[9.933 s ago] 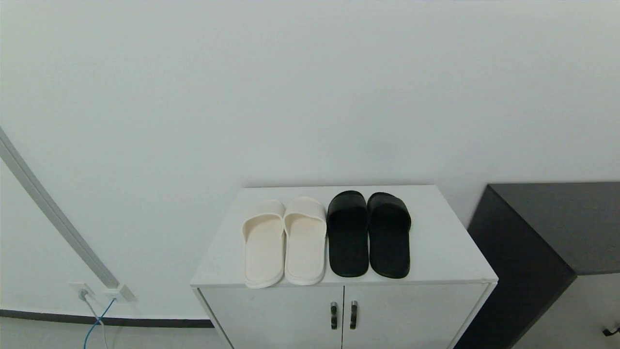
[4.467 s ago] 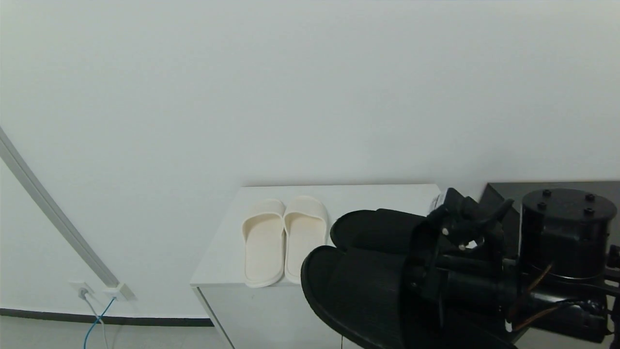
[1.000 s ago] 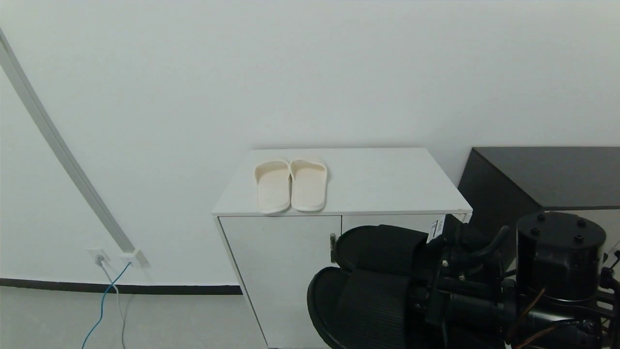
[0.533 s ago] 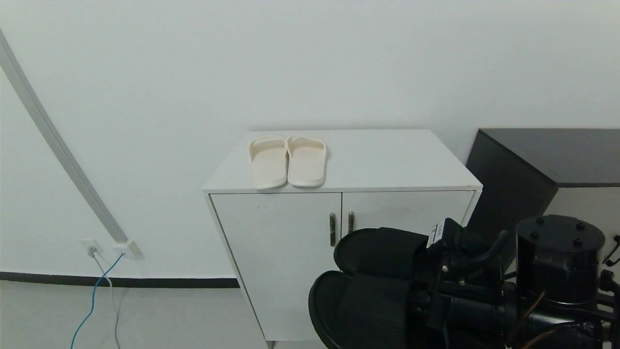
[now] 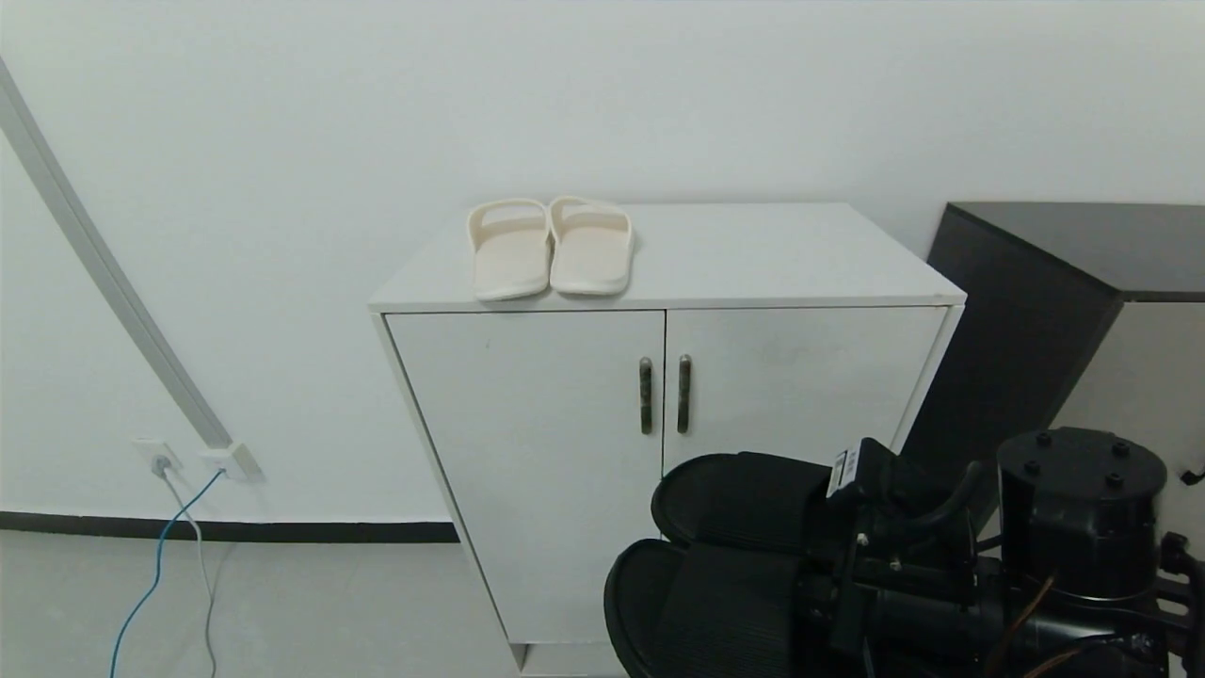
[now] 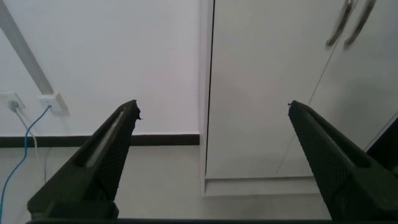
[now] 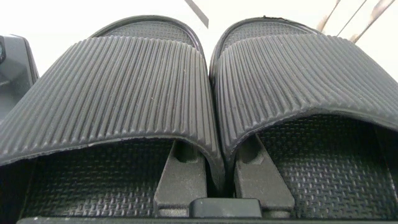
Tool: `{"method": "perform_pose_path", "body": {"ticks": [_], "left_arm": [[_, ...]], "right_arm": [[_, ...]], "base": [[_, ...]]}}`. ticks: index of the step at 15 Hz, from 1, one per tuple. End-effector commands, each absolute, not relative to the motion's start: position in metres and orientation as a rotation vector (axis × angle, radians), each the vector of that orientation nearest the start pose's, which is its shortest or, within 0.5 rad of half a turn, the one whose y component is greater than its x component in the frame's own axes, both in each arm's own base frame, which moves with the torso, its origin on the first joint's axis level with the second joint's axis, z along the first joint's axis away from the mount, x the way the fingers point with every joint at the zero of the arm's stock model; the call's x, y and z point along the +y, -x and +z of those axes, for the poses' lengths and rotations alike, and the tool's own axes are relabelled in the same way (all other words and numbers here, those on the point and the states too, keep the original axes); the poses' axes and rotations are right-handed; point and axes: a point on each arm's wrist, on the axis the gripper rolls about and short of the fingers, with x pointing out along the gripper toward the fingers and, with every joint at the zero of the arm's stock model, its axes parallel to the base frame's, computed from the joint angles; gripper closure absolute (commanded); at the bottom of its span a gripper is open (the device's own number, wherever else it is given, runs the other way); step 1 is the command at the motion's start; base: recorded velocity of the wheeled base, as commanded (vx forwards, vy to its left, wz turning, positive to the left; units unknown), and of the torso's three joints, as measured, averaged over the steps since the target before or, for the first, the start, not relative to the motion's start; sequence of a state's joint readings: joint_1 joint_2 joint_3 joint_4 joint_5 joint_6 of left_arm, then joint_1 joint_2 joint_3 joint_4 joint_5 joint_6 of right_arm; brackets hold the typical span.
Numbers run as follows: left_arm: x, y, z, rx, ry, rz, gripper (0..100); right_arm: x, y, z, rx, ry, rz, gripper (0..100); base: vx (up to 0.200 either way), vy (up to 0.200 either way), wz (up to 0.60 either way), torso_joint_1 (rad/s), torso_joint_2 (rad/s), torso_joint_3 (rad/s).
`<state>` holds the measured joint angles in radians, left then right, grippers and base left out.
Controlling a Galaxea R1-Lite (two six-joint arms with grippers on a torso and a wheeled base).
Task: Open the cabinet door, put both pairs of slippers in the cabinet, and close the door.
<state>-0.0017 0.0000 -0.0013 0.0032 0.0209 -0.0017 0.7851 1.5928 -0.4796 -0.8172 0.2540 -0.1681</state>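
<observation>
While black slippers (image 5: 744, 499) cover the right hand (image 7: 216, 186) pinching them, the left hand (image 6: 212, 107) sits spread.

black slippers (image 5: 744, 508): cut by bottom edge | cabinet (image 5: 527, 443): lower right hidden behind them

A white two-door cabinet (image 5: 753, 254) stands on a pale grey floor (image 5: 301, 612) against a white wall. Both of its doors (image 5: 537, 452) are shut, and their two upright metal handles (image 5: 646, 395) sit side by side at the middle seam. On the flat top, toward the left front corner, a pair of cream slippers (image 5: 551, 247) lies side by side and touching (toes toward the wall, heels at the front edge). A black cabinet (image 5: 1083, 245) stands just beside it on the right. At left, a blue cable (image 5: 141, 584) and a grey one trail down to the floor.
</observation>
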Motion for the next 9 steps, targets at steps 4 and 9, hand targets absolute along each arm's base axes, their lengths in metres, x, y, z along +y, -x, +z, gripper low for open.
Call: {"method": "perform_pose_path", "body": {"ticks": [4,9], "left_arm": [[0.0005,0.0228,0.0756,0.003,-0.002,0.018,0],[0.0003,0.0226,0.0754,0.009,-0.014,0.011,0]], "right_arm": [[0.1804,-0.1724,0.1445,0.221,0.236,1.056,100],[0.1796,-0.1716,0.1436,0.221,0.236,1.056,100]], "base": [[0.0,0.0,0.0,-0.143,0.48,0.332],[0.0,0.0,0.0,-0.111,0.46,0.348]]}}
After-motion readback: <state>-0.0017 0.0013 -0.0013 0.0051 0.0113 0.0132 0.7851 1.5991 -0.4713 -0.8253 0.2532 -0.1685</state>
